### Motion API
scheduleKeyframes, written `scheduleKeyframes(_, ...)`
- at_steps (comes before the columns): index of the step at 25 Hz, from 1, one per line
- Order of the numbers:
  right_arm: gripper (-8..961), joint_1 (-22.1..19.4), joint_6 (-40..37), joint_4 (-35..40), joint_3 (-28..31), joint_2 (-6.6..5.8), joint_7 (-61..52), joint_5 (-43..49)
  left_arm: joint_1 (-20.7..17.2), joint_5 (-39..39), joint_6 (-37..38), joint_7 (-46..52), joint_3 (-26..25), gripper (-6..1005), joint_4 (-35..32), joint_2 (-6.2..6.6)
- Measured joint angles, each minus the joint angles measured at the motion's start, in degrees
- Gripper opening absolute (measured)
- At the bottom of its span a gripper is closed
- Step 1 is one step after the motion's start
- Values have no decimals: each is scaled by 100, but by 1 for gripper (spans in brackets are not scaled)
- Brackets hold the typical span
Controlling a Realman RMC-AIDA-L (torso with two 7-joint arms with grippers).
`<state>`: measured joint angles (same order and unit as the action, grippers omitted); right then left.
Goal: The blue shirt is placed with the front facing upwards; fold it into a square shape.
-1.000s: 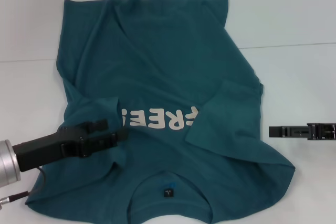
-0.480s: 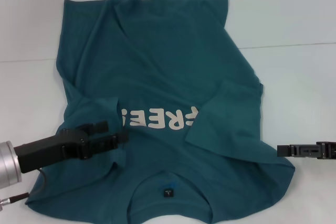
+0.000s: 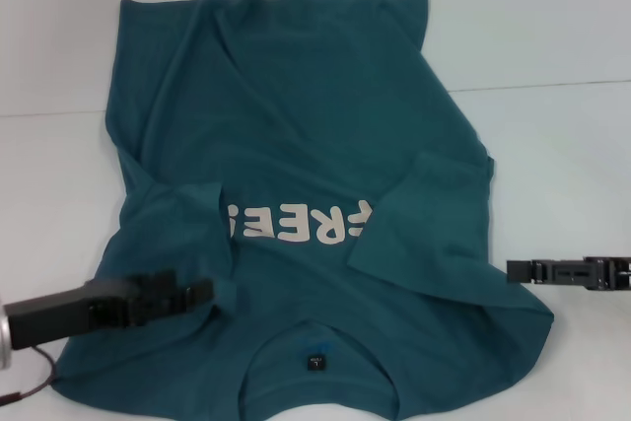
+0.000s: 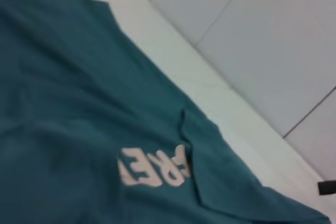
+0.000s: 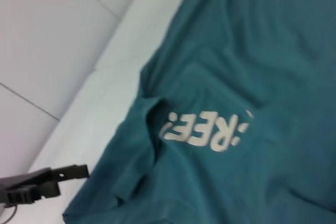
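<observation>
Both sleeves are folded inward on the blue shirt (image 3: 306,234), spread between the left gripper (image 3: 197,293) and right gripper (image 3: 518,270); the left one's jaws are open, while the right one's jaw state cannot be told. Next, a hem fold is judged due.

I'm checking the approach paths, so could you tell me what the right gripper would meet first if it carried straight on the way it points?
Probably the blue shirt: the right gripper points across at its folded-in sleeve edge, though its height above the cloth is unclear.
</observation>
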<state>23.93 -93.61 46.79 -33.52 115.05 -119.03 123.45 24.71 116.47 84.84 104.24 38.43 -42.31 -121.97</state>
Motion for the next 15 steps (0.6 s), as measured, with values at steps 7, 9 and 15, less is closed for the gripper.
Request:
scheduleKeyframes(7,884,138,31,-50,13,71,366,-193,-125,630,147,422,-411,872,-306,63)
scheduleKeyframes(9,884,237,62,-200,10,76,526,-197,-136,832,251,479,-588,872,-359,89)
scheduleKeyframes(15,885,501,288,-578,-38,35,784,-170,-190,1236,678,491,-1196,870,-562,186)
